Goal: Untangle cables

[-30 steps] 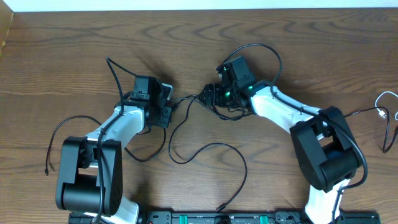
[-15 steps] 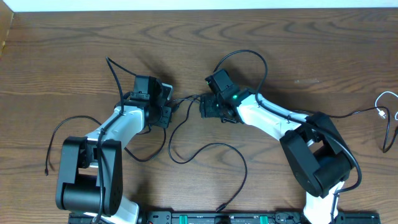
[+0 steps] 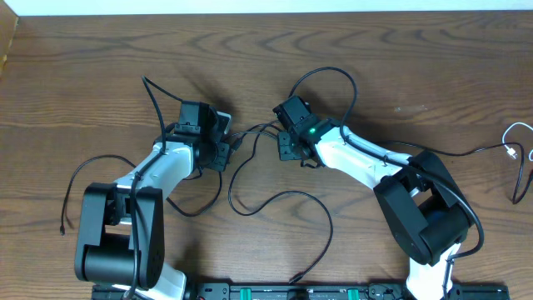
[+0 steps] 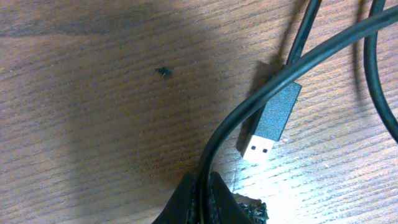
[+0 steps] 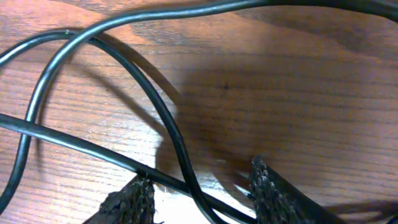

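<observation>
Right pincer (image 5: 200,196) straddling black cables (image 5: 163,115), left pincer (image 4: 204,202) pinching one

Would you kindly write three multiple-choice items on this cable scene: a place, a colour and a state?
1. Seen from overhead, the thin white cable lies: A) far right B) centre C) far left.
2. The flat USB plug has a housing coloured: A) white B) red C) black.
3. The left hand is: A) wide open B) shut on a thin black cable C) gripping the plug.
Answers: 1A, it sits at the right edge; 2C, dark in the wrist view; 3B, the cable is pinched in it.
</observation>
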`<action>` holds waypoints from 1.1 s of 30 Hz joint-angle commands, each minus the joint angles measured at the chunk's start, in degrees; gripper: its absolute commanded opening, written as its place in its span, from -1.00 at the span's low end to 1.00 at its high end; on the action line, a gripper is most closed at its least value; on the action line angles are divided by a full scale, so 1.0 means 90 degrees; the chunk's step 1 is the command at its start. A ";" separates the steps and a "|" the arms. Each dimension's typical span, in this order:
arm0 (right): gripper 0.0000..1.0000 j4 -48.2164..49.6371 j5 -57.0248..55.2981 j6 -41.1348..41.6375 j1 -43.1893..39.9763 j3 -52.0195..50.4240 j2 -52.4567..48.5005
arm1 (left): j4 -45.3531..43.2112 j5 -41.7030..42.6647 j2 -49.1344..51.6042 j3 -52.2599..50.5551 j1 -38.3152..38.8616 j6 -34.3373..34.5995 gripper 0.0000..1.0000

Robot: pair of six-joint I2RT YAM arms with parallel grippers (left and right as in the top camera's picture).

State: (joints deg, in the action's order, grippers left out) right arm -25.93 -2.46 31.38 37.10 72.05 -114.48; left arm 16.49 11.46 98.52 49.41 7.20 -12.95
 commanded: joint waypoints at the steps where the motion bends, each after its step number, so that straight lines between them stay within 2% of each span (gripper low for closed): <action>1: -0.09 -0.0073 -0.0209 -0.0019 0.0015 -0.0073 -0.0180 | 0.0041 -0.0160 0.0068 -0.0068 0.0000 -0.0078 -0.85; 10: -0.54 -0.0063 -0.0182 -0.0019 0.0012 -0.0073 -0.0427 | 0.0019 -0.0160 0.0068 -0.0068 0.0000 -0.0066 -0.85; 14: -0.65 -0.0051 -0.0165 -0.0019 0.0012 -0.0073 -0.0427 | 0.0010 -0.0160 0.0068 -0.0068 0.0000 -0.0032 -0.85; 16: -0.56 -0.0051 -0.0163 -0.0019 0.0012 -0.0073 -0.0430 | -0.0002 -0.0160 0.0068 -0.0068 0.0000 -0.0032 -0.85; 21: -0.08 -0.0056 -0.0083 -0.0039 0.0012 -0.0073 -0.0425 | -0.0007 -0.0160 0.0068 -0.0068 0.0000 -0.0032 -0.85; 27: 0.01 0.0058 0.0707 -0.0163 -0.0121 -0.0066 -0.0134 | -0.0017 -0.0163 0.0068 -0.0068 0.0000 -0.0034 -0.85; 33: 0.10 0.0707 0.1647 -0.0233 -0.0287 -0.0066 0.0199 | -0.0036 -0.0163 0.0068 -0.0068 0.0000 -0.0034 -0.85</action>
State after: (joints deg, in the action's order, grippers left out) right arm -21.41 5.30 30.35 35.29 72.12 -114.74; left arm 16.08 11.22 98.52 49.41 7.20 -12.93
